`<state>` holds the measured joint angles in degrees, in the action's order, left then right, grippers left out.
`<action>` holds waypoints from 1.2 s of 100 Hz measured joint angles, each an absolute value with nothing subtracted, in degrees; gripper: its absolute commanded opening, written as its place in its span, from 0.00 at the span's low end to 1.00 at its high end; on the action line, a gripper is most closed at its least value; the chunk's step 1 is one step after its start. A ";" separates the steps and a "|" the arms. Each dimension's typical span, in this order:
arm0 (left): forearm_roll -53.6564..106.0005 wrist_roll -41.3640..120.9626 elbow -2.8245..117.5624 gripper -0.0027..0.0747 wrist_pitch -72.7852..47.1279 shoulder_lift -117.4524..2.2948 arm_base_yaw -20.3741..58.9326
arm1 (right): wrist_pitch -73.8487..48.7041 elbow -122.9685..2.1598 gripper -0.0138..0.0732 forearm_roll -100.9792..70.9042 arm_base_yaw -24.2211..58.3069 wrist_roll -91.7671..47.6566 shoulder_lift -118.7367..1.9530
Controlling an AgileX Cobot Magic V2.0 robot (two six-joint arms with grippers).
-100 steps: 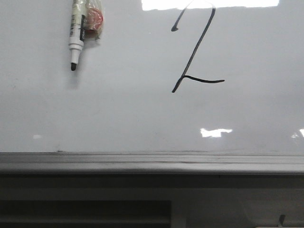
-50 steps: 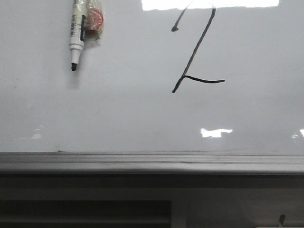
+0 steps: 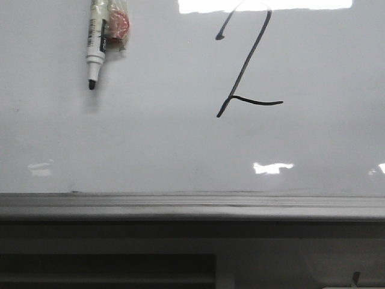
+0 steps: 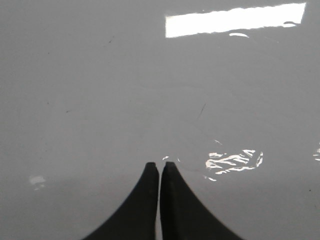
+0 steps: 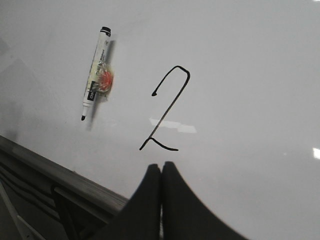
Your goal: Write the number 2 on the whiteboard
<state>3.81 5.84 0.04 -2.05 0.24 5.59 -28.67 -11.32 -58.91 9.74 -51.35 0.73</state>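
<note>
The number 2 is drawn in thin black marker on the whiteboard, right of centre in the front view; its top runs into a light reflection. It also shows in the right wrist view. A white marker pen with a black tip hangs on the board at upper left, a reddish item in clear wrap beside it. The pen shows in the right wrist view too. My right gripper is shut and empty, a little short of the 2. My left gripper is shut and empty before bare board.
A grey metal ledge runs along the board's lower edge, with dark framing below it. It shows in the right wrist view. Bright light reflections lie on the board.
The pen and the 2 sit slightly higher and further left in the front view than a second ago. A faint reflection at the lower left has grown brighter.
</note>
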 measured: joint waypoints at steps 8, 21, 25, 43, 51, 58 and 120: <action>3.92 5.85 0.04 0.01 -2.05 0.24 5.59 | -28.67 -11.32 0.09 -58.91 9.74 -51.35 0.73; 3.92 5.73 0.04 0.01 -2.05 0.24 5.59 | -28.67 -11.32 0.09 -58.91 9.74 -51.35 0.73; 3.92 5.73 0.04 0.01 -2.05 0.24 5.59 | -28.67 -11.32 0.09 -58.91 9.74 -51.35 0.73; 3.92 5.64 0.04 0.01 -2.05 0.24 5.59 | -28.67 -11.32 0.09 -58.91 9.74 -51.35 0.73; 3.92 5.64 0.04 0.01 -2.05 0.24 5.59 | -28.67 -11.32 0.09 -58.91 9.74 -51.35 0.73; 3.92 5.64 0.04 0.01 -2.05 0.24 5.59 | -28.67 -11.32 0.09 -58.91 9.74 -51.35 0.73; 3.92 5.64 0.04 0.01 -2.05 0.24 5.59 | -13.85 -8.80 0.09 -12.97 5.87 -17.14 -0.17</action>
<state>3.92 5.64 0.04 -2.05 0.24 5.59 -13.85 -8.80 -12.97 5.87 -17.14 -0.17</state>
